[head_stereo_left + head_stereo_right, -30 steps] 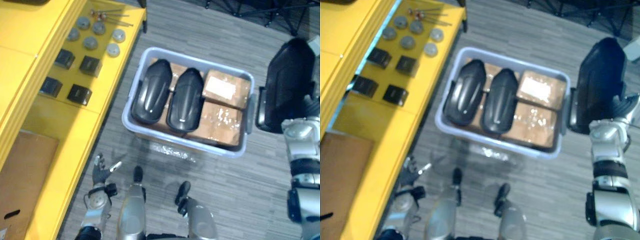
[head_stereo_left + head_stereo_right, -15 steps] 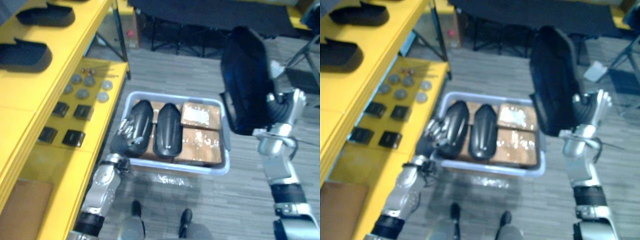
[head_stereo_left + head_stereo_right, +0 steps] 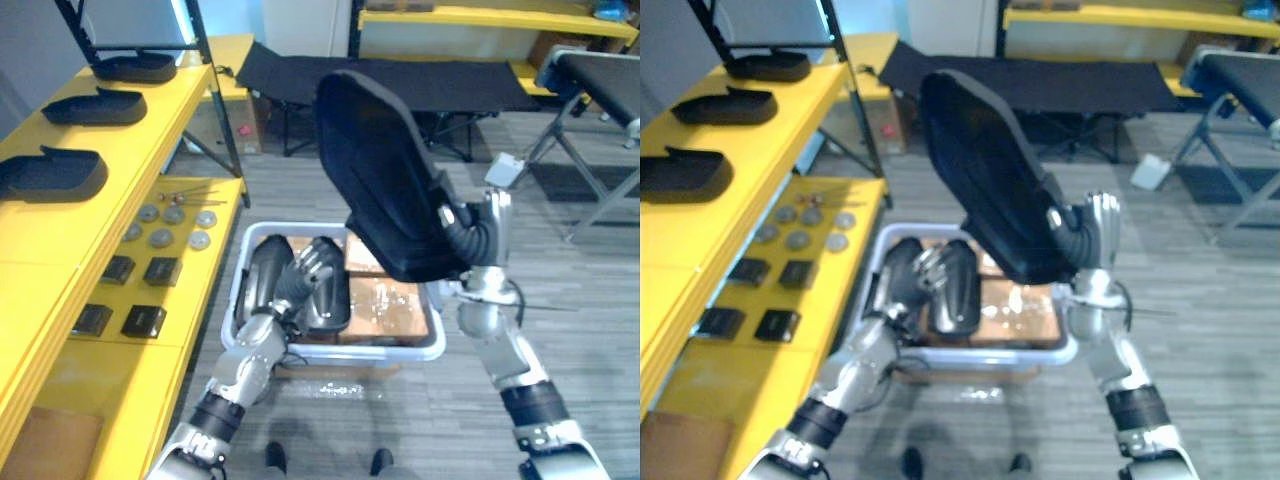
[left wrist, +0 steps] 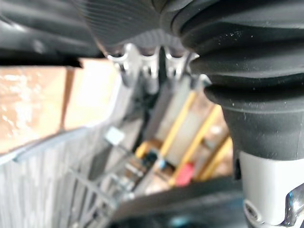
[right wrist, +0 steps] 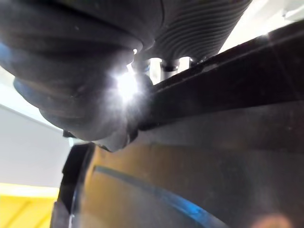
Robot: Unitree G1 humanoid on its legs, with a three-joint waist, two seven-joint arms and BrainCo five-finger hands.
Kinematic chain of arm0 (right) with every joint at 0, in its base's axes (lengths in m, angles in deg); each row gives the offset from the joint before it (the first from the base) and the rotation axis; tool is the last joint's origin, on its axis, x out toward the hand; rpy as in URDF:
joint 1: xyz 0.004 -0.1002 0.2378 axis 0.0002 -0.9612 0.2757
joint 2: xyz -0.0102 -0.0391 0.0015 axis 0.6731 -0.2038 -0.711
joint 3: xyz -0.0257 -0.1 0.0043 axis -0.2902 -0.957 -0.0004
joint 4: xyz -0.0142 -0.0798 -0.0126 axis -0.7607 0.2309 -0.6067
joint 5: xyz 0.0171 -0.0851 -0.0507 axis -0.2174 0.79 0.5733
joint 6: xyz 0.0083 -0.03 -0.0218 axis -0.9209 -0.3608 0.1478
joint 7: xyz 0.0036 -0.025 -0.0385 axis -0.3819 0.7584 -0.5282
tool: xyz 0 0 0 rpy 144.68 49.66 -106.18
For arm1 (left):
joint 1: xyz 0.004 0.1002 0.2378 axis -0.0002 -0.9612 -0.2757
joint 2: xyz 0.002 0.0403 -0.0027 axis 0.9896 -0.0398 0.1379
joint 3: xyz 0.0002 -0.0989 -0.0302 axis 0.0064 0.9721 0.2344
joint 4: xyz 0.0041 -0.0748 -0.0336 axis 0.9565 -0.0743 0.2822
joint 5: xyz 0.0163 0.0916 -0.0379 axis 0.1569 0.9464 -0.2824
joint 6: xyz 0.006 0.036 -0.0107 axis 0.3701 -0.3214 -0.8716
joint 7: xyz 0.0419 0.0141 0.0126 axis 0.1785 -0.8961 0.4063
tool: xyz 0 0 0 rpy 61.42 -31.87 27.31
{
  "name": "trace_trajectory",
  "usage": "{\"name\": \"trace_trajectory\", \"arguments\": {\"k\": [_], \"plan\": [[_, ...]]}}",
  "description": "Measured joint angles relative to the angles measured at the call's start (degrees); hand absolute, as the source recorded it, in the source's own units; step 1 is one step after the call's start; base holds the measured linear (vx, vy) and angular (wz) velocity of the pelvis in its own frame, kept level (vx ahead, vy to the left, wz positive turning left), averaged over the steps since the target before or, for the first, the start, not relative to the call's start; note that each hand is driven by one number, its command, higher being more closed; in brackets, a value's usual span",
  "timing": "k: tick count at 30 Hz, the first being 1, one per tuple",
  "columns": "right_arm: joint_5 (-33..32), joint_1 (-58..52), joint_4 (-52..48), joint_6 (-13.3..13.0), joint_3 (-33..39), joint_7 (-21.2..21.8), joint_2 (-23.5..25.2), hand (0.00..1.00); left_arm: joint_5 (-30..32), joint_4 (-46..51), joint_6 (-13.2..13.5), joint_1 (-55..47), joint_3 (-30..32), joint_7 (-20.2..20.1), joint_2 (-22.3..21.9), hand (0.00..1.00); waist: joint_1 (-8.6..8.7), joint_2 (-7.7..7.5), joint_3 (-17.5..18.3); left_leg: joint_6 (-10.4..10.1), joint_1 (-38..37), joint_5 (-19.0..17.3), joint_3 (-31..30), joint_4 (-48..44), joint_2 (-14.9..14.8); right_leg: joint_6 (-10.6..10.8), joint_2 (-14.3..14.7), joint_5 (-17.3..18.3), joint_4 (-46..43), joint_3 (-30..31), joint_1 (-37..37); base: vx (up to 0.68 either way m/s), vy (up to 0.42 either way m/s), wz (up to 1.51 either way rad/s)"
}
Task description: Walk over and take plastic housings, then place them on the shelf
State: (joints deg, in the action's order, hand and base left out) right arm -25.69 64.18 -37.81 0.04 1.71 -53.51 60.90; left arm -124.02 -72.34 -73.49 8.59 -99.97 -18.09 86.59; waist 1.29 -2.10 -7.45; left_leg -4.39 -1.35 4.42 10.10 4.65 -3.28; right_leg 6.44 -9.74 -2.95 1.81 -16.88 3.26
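My right hand [image 3: 472,232] is shut on a large black plastic housing [image 3: 385,180] and holds it up, tilted, above a grey bin [image 3: 340,350]. In the right wrist view the housing [image 5: 213,142] lies right against the hand. Two more black housings [image 3: 262,280] [image 3: 330,300] lie side by side in the bin, next to cardboard boxes [image 3: 385,300]. My left hand [image 3: 310,268] is raised in front of the bin's housings, open with relaxed fingers and holding nothing. At the left, the yellow shelf [image 3: 150,130] carries three housings [image 3: 50,172] [image 3: 95,105] [image 3: 140,68] in a row.
On the shelf's lower level lie several round metal discs [image 3: 165,225] and small black boxes [image 3: 140,270]. A black folding cot [image 3: 430,85] stands behind the bin, with another yellow rack [image 3: 480,20] beyond it. Grey floor lies to the right of the bin.
The camera has tilted up, showing more of the room. My right hand has lifted the housing higher and leftward over the bin. My left hand has risen in front of the bin.
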Motion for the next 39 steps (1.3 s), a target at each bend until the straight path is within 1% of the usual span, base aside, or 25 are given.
{"name": "trace_trajectory", "arguments": {"k": [3, 5, 9, 11, 14, 16, 17, 19, 20, 23, 25, 27, 30, 34, 39], "plan": [[-0.1, -1.2, 0.0, -0.9, -0.2, 0.4, 0.9, 1.0, 0.0, -1.4, 0.2, 0.0, 0.0, 0.0, -0.4, 0.0, 0.02, -0.54, 1.0, 0.0, 0.0, 0.0, 0.0, 0.0, 0.1, 0.1, 0.0, -0.6, 1.1, 0.0, 0.5, 0.0, 0.0, 0.0], [-0.2, -2.7, 0.0, -2.1, -0.4, 1.5, 1.8, 1.0, 0.0, -1.4, 0.8, 0.0, -0.1, 0.0, -0.7, 0.0, 0.09, -1.06, 2.2, 0.0, 0.0, 0.0, 0.0, 0.0, 0.2, 0.2, 0.0, -0.9, 1.7, 0.0, 0.8, 0.0, 0.0, 0.0], [-0.3, -4.6, 0.1, -3.7, -3.1, 3.3, 2.5, 1.0, -0.3, -1.4, 1.8, 0.0, -0.2, -0.2, -1.7, 0.0, 0.12, -1.19, 2.8, 0.1, -0.1, 0.2, -0.1, 0.0, 0.2, 0.1, -0.1, -0.9, 1.7, -0.1, 0.9, -0.02, 0.001, 0.0], [-0.3, -5.5, 1.3, -4.5, -5.4, 4.1, 3.7, 1.0, -0.9, -1.4, 2.7, 0.0, -0.8, -0.2, -2.1, 0.0, 0.22, -1.19, 2.8, 0.1, -0.1, 0.3, -0.1, 0.2, 0.2, 0.1, -0.1, -0.9, 1.7, -0.1, 0.9, -0.05, 0.004, 0.0], [-0.3, -6.5, 2.9, -4.5, -6.3, 4.7, 5.2, 1.0, -1.4, -1.3, 3.0, 0.0, -1.8, -0.2, -2.3, 0.0, 0.12, -1.18, 2.9, 0.1, 0.0, 0.5, -0.2, 0.3, 0.2, 0.1, -0.1, -0.9, 1.7, -0.3, 0.9, -0.05, 0.003, 0.01], [-1.4, -6.9, 4.8, -4.4, -6.8, 4.8, 6.2, 1.0, -3.6, -1.3, 3.3, 0.0, -2.4, -0.8, -2.2, 0.0, 0.07, -1.18, 2.9, 0.1, 0.0, 0.5, -0.3, 0.3, 0.2, 0.1, -0.2, -0.9, 1.7, -0.3, 0.9, -0.02, 0.007, 0.01], [-2.2, -7.0, 6.2, -4.4, -7.4, 4.7, 6.6, 1.0, -4.3, -1.3, 4.3, 0.0, -2.6, -1.4, -2.2, 0.0, 0.07, -1.18, 2.9, 0.1, 0.0, 0.6, -0.3, 0.3, 0.3, 0.2, -0.3, -1.0, 1.7, -0.4, 0.9, 0.0, 0.0, 0.0], [-2.6, -7.4, 6.8, -4.3, -7.8, 4.3, 7.2, 1.0, -5.8, -0.8, 5.0, 0.0, -2.7, -2.3, -2.2, 0.0, 0.07, -1.19, 2.9, 0.2, 0.2, 0.7, -0.6, 0.3, 0.3, 0.2, -0.3, -1.0, 1.7, -0.5, 0.9, -0.02, 0.009, 0.07], [-2.8, -7.5, 8.0, -4.2, -8.6, 3.3, 7.5, 1.0, -6.2, 0.1, 5.3, 0.0, -2.8, -2.8, -2.3, 1.0, 0.1, -1.23, 3.0, 0.2, 0.4, 0.8, -0.9, 0.3, 0.4, 0.2, -0.3, -1.1, 1.7, -0.7, 0.8, -0.01, 0.008, 0.12], [-3.9, -7.9, 10.1, -3.9, -9.2, 2.0, 8.2, 1.0, -7.0, 0.4, 5.3, 0.0, -3.1, -2.8, -2.2, 1.0, 0.09, -1.33, 4.0, 0.2, 0.5, 0.8, -1.6, 0.3, 0.4, 0.2, -0.3, -1.0, 1.8, -1.7, 1.1, -0.01, 0.002, 0.12], [-4.9, -7.9, 10.7, -3.9, -9.4, 0.9, 8.5, 1.0, -6.8, 1.5, 5.4, 0.0, -3.2, -2.7, -2.1, 1.0, -0.24, -1.34, 4.2, 0.2, 0.5, 0.8, -1.6, 0.3, 0.4, 0.2, -0.3, -1.0, 1.9, -1.8, 1.1, 0.0, 0.0, 0.04], [-5.3, -8.0, 10.8, -3.8, -10.0, 0.0, 8.5, 1.0, -5.4, 2.1, 5.4, 0.0, -3.3, -2.5, -2.1, 1.0, -0.31, -1.38, 4.2, 0.2, 0.6, 0.8, -1.7, 0.1, 0.4, 0.2, -0.3, -1.0, 1.9, -1.9, 1.3, 0.0, 0.0, 0.0], [-5.8, -8.6, 10.8, -3.9, -11.4, -1.3, 8.6, 1.0, -2.8, 2.1, 5.7, 0.0, -3.3, -0.7, -1.9, 1.0, -0.3, -1.71, 4.5, 0.2, 0.6, 0.9, -1.8, 0.1, 0.4, 0.2, -0.3, -1.0, 2.0, -2.0, 1.4, 0.0, 0.0, 0.0], [-7.0, -9.0, 10.8, -3.9, -12.9, -2.8, 8.8, 1.0, -2.2, 2.1, 5.2, 0.0, -3.3, -0.1, -1.6, 1.0, -0.3, -2.33, 4.9, 0.2, 0.6, 0.9, -1.9, 0.1, 0.5, 0.2, -0.3, -1.3, 2.7, -2.2, 1.8, 0.0, 0.0, 0.0], [-7.4, -9.0, 10.7, -3.8, -13.8, -4.0, 8.9, 1.0, -2.1, 2.1, 4.7, 0.0, -3.3, -0.1, -1.5, 1.0, -0.3, -2.36, 5.0, 0.2, 0.6, 0.9, -1.9, 0.1, 0.6, 0.2, -0.4, -1.4, 2.7, -2.2, 1.8, 0.0, 0.0, 0.0]]}}
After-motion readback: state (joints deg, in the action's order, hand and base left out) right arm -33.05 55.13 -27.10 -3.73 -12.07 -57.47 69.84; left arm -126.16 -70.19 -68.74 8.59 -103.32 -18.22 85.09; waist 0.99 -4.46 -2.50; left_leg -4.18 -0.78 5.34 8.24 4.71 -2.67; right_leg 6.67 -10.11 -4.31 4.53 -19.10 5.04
